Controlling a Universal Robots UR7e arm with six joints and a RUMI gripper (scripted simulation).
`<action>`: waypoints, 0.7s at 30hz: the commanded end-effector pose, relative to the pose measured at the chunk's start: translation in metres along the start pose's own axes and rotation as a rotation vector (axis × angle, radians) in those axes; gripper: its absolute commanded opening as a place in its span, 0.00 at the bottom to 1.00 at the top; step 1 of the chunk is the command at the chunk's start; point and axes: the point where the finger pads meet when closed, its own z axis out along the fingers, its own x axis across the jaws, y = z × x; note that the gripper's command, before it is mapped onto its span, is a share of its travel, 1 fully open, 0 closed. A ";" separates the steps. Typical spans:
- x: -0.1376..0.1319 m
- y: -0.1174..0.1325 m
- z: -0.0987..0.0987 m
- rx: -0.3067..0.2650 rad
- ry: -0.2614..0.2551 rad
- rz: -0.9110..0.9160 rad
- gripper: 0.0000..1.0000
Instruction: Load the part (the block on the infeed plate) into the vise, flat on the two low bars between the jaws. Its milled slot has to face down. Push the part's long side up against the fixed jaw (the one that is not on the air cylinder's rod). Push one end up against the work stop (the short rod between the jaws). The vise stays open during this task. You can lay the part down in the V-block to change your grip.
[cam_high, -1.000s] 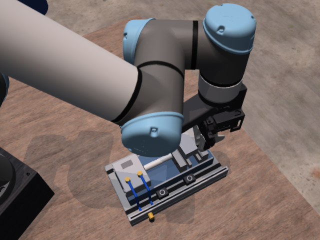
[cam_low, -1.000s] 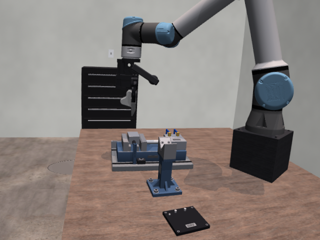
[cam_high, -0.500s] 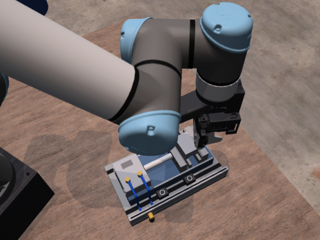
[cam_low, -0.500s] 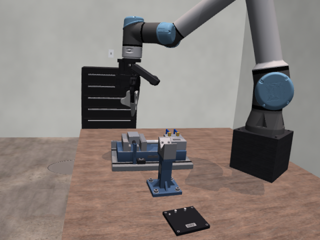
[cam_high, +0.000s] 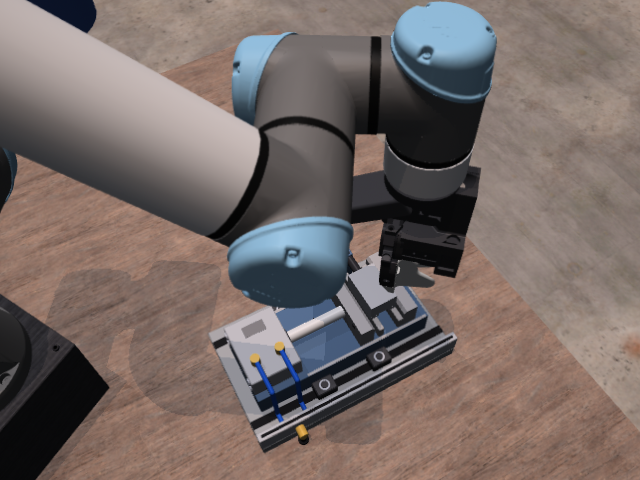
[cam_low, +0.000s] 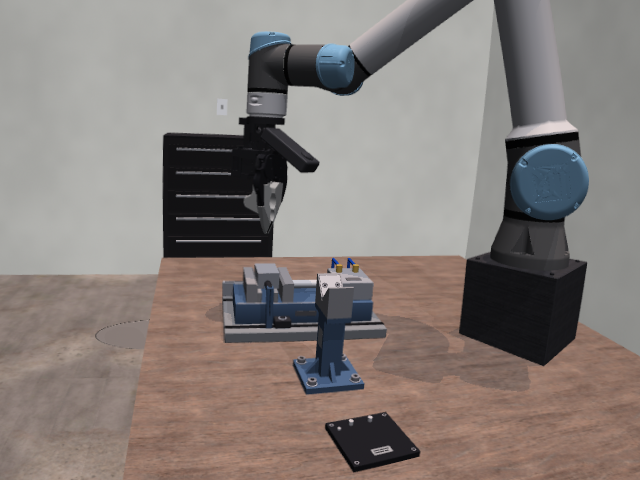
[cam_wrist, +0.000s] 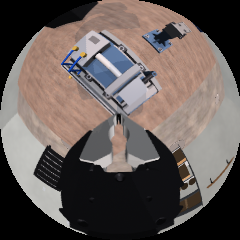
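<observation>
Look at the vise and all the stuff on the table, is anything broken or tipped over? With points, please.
Nothing stands out. The gray block (cam_high: 371, 286) (cam_low: 266, 271) (cam_wrist: 135, 95) sits between the jaws of the vise (cam_high: 330, 335) (cam_low: 248, 312) (cam_wrist: 102, 67), and the V-block (cam_low: 338, 302) (cam_wrist: 181, 29) stands upright on its post. I see no spills.

Hand (cam_high: 432, 283) (cam_low: 266, 230) (cam_wrist: 118, 114) at a new angle
</observation>
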 end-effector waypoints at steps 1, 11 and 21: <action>0.003 -0.002 -0.001 -0.002 -0.004 0.126 0.00; 0.010 -0.007 -0.001 -0.003 -0.003 0.443 0.00; 0.015 -0.010 -0.001 -0.003 -0.003 0.715 0.00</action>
